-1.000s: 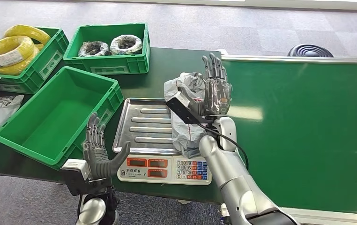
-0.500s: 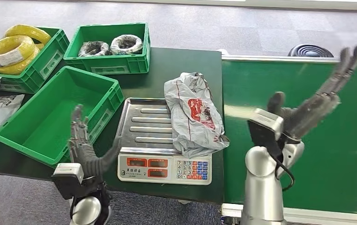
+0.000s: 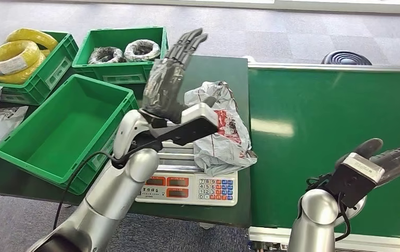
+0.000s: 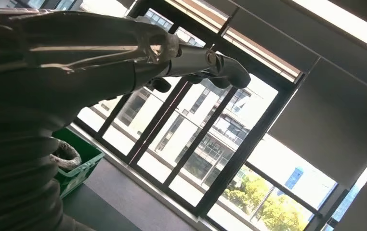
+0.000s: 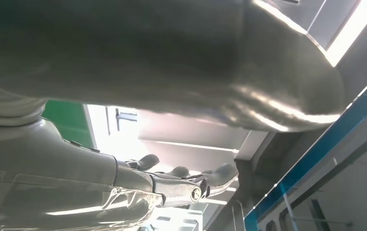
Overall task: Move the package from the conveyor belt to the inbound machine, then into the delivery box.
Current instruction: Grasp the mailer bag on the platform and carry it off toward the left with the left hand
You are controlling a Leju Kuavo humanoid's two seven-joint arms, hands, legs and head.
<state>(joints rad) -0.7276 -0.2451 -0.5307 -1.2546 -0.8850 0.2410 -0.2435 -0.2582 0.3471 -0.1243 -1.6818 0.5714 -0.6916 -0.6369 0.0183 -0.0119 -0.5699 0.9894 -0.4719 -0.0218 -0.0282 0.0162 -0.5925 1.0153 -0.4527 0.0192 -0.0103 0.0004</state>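
On the right half of the scene, the wide green conveyor belt runs flat with a silver rail along its far edge. Left of it sits the dark green table, carrying three green plastic crates. The nearest, the empty green delivery box, stands just beside the silver ribbed-tray weighing scale with keypad.

The crumpled grey plastic mailer package with red print lies on the scale's right side, overhanging the tray edge towards the belt. So it is off the belt and on the inbound machine; the transfer into the box looks like the step in hand.

The left hand is raised above the scale, just left of the package, fingers straight and close together, holding nothing. The right hand is raised high over the belt, well apart from the package, fingers extended, empty.

Advice: come at the package from its left flank, spread the fingers before closing, and take the bulky middle, not a loose fold; a thin film corner will likely slip. Lift above the tray lip and the crate's near wall before going left.

Room: the path from scale to box is short and open. Watch the wrist camera block and its cable near the tray.
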